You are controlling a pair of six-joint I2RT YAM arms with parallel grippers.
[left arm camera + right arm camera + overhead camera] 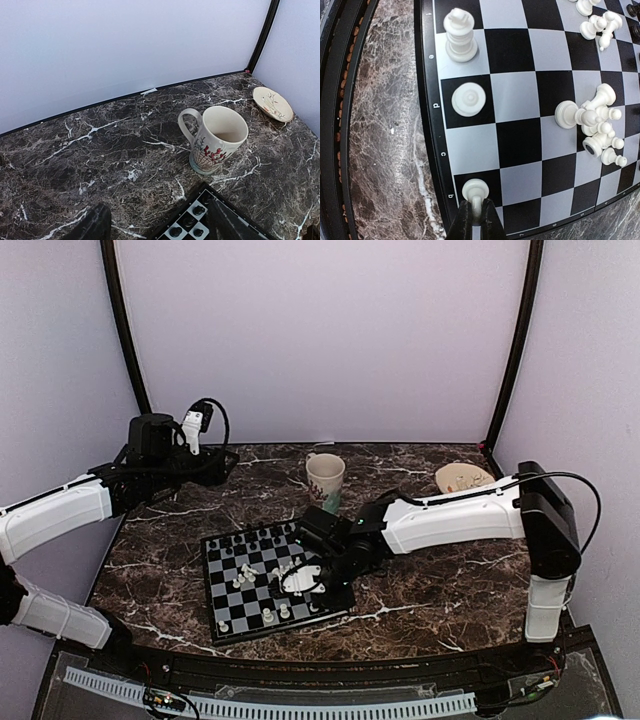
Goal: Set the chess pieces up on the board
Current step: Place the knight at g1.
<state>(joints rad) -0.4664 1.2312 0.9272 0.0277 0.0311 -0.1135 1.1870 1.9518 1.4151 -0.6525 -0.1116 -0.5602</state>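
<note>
The board (228, 592) lies at the table's middle left, with black pieces (255, 537) along its far edge. In the right wrist view, my right gripper (476, 220) is shut on a white piece (475, 191) whose base sits over the black square by the letter b on the board (520, 95). Two more white pieces stand on the same edge row (460, 37), (468, 98). Several white pieces lie toppled in a heap (595, 125). My left gripper (165, 231) is open and empty, high over the table beside the board's far corner (200, 225).
A flowered mug (325, 476) stands behind the board and also shows in the left wrist view (215, 137). A small saucer (463, 478) sits at the back right, also in the left wrist view (272, 103). The table's front rail (300, 680) runs close to the board.
</note>
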